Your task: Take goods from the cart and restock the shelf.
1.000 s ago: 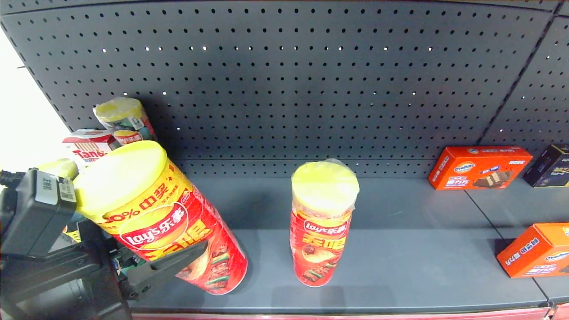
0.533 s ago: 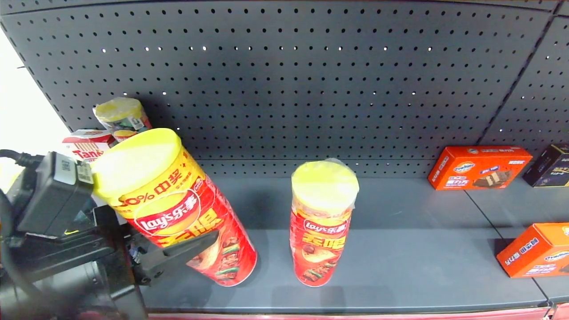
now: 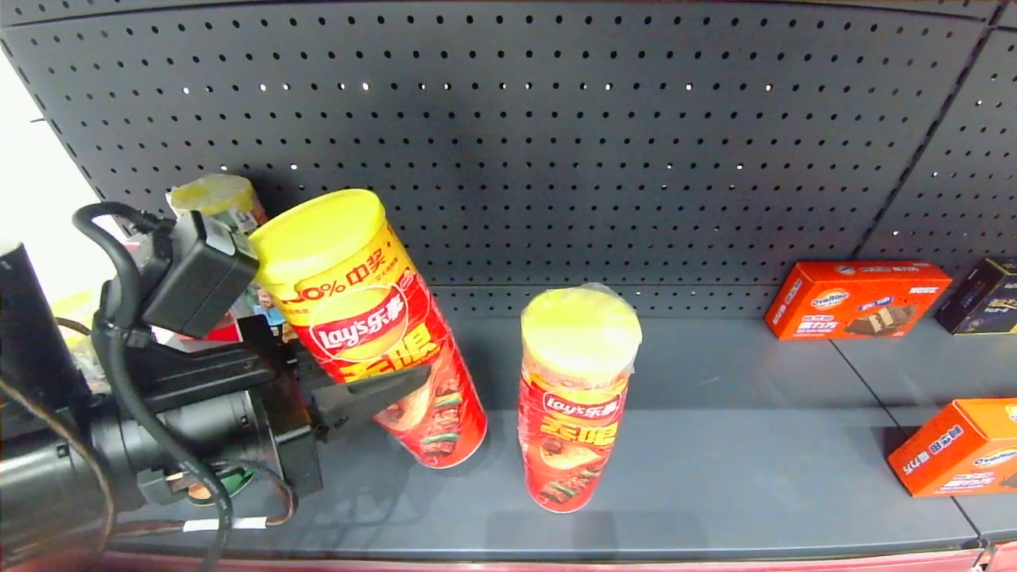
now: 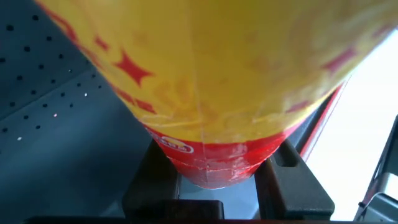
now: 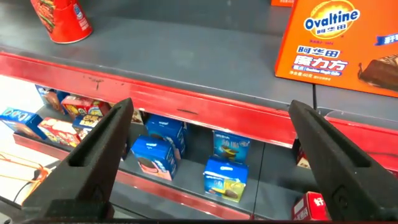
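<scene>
Centre-left of the head view: clamping the held can [image 3: 357, 302] across its red middle with the left pincer [image 3: 393, 369], jaws pressed onto both flanks, one dark finger [image 3: 381, 393] lying across the front of the label. Not upright yet, though. Leaning hard, yellow lid up toward the upper left against the pegboard [image 3: 556, 159], base down toward the lower right, low over the grey shelf [image 3: 715, 445]; touching the deck or just clear of it, impossible to tell. Close under the left wrist camera, showing the yellow-and-red body running straight out from between the two fingers, so gripped square across the long axis. Just to the right, apart from it, the standing can [image 3: 576, 389], upright and wrapped in clear film. And there lies the crux: sitting slantwise, base nearest that neighbour, lid farthest from it. Probably calls for swinging the lid to the right and forward until vertical, then lowering into the bare patch left of the standing can, minding the gap so as not to knock it over. Further right, two orange boxes [image 3: 858, 298] resting flat, well apart from the action. Meanwhile the right pincer [image 5: 214, 155], spread wide and carrying nothing, hanging before the red shelf edge above blue boxes [image 5: 152, 155] on a lower shelf, far from the job; clearly the left arm's move.
</scene>
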Tool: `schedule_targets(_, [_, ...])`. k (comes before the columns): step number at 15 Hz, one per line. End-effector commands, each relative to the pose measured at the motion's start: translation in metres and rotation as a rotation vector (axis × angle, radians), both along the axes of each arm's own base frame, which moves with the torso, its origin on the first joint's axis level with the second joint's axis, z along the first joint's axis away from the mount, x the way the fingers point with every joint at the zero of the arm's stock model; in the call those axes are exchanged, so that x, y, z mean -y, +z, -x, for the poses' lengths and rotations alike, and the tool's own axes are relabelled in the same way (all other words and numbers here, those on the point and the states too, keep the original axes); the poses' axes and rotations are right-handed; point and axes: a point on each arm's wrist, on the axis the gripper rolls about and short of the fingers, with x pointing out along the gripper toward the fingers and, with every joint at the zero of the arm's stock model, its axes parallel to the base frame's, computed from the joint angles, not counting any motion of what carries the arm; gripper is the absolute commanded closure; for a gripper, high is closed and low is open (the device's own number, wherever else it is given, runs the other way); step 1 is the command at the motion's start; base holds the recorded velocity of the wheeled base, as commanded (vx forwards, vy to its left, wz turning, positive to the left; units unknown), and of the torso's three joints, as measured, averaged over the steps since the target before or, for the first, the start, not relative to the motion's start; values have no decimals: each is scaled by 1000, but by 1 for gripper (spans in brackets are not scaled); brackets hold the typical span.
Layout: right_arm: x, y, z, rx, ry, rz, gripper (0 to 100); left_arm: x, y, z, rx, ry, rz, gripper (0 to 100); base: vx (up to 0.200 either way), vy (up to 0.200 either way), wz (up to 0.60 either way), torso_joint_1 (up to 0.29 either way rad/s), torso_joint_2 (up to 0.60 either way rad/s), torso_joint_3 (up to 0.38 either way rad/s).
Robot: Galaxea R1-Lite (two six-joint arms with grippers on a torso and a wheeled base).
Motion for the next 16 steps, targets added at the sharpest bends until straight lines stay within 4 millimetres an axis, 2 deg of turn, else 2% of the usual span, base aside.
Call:
schedule_targets(1, [0,0,0,-1,1,1,0,4,1,-14,-27,-2,-10,100,0,0,0,0,0,0])
schedule_targets(3, [0,0,0,-1,1,1,0,6,10,-33,-82,24,-67,100,0,0,0,0,0,0])
schedule_targets(7, [0,0,0,-1,1,1,0,18,18,-63,-49,20,-100,100,0,0,0,0,0,0])
schedule_targets(10, [0,0,0,-1,1,1,0,27,13,-81,-9,-4,-155,100,0,0,0,0,0,0])
schedule_targets(16, [0,0,0,-1,1,1,0,36,21,-108,-16,-28,-153,100,0,0,0,0,0,0])
